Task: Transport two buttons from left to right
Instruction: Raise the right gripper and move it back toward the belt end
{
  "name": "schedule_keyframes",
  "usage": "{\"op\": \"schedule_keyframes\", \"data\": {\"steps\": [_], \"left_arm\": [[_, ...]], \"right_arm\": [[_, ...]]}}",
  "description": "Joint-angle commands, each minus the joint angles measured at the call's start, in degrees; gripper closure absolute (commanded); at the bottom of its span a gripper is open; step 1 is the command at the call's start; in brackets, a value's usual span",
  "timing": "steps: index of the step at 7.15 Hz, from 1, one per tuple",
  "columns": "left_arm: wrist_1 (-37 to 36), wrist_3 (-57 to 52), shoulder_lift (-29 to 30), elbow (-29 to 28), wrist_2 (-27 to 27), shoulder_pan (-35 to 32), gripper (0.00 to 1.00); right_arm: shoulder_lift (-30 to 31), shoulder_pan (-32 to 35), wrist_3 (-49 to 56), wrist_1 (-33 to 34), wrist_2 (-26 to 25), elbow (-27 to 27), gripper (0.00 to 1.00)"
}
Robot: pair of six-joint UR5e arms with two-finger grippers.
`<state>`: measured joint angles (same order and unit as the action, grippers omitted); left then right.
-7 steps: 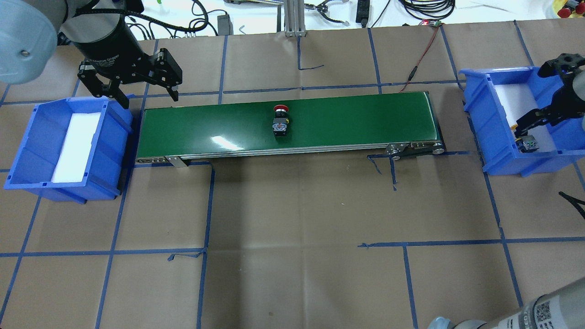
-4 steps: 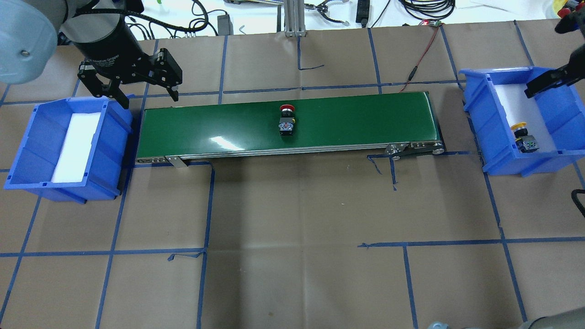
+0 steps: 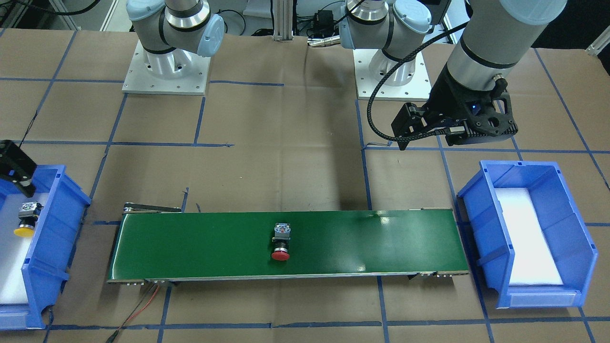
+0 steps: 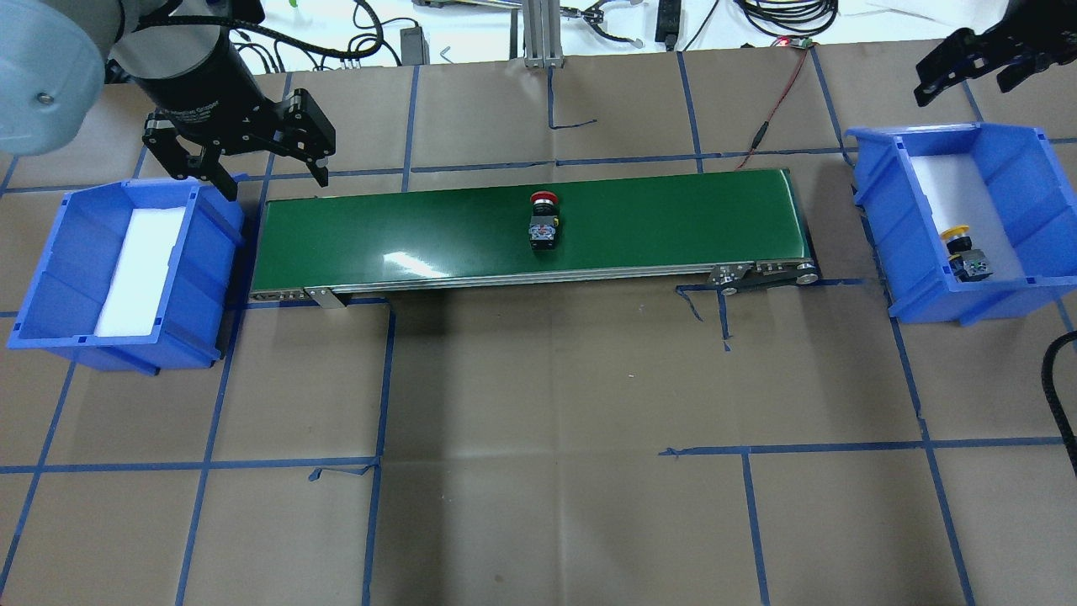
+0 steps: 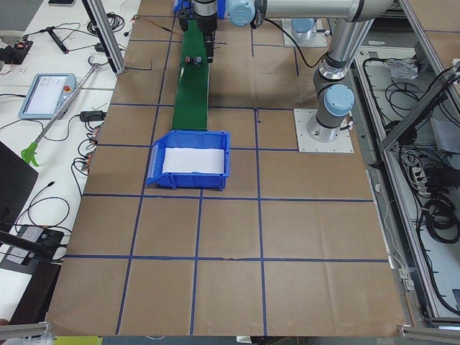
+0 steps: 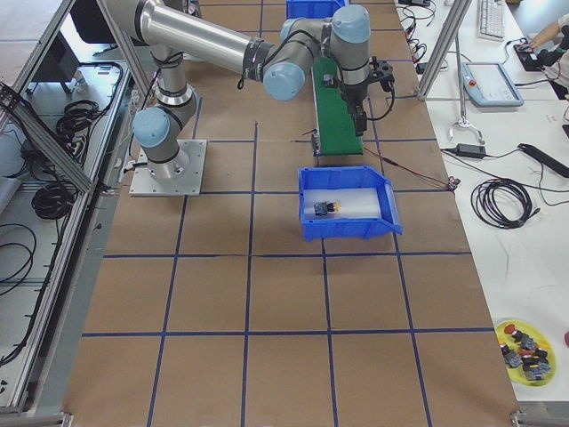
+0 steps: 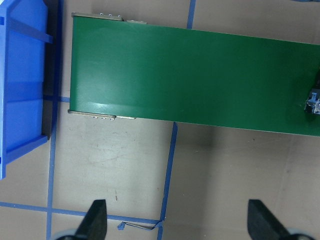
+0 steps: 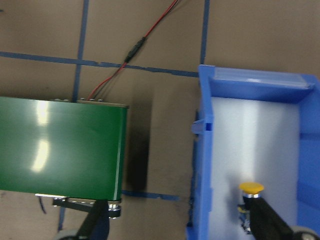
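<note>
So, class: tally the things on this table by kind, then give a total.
Push buttons: 2, the red button and the yellow button
Blue bins: 2, the left bin and the right bin
Conveyor belt: 1
Total: 5

Silver arms (image 3: 481,47) w/ pale-blue joint caps (image 3: 212,33); blk left gripper (image 4: 275,185), right gripper (image 4: 963,82); blk ribbed cable (image 3: 370,112).

A green conveyor belt (image 4: 673,219) lies across my brown-papered table (image 4: 547,404), which is gridded with blue tape (image 4: 377,460). 2 blue bins lined with white foam (image 4: 139,269) flank it: the left bin (image 4: 50,278) and the right bin (image 4: 885,220). A red wire (image 4: 784,91) trails from its far right corner.
</note>
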<state>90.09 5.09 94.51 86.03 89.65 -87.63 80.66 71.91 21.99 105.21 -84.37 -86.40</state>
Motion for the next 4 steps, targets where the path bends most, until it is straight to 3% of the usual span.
{"op": "schedule_keyframes", "data": {"steps": [1,4], "left_arm": [[0.0,0.0,0.0,-0.1,0.0,0.0,0.00],[0.0,0.0,0.0,0.0,-0.1,0.0,0.00]], "right_arm": [[-0.3,12.2,-18.7,-2.5,0.1,0.0,0.00],[-1.7,15.4,-23.4,-1.9,-1.7,-0.4,0.00]]}}
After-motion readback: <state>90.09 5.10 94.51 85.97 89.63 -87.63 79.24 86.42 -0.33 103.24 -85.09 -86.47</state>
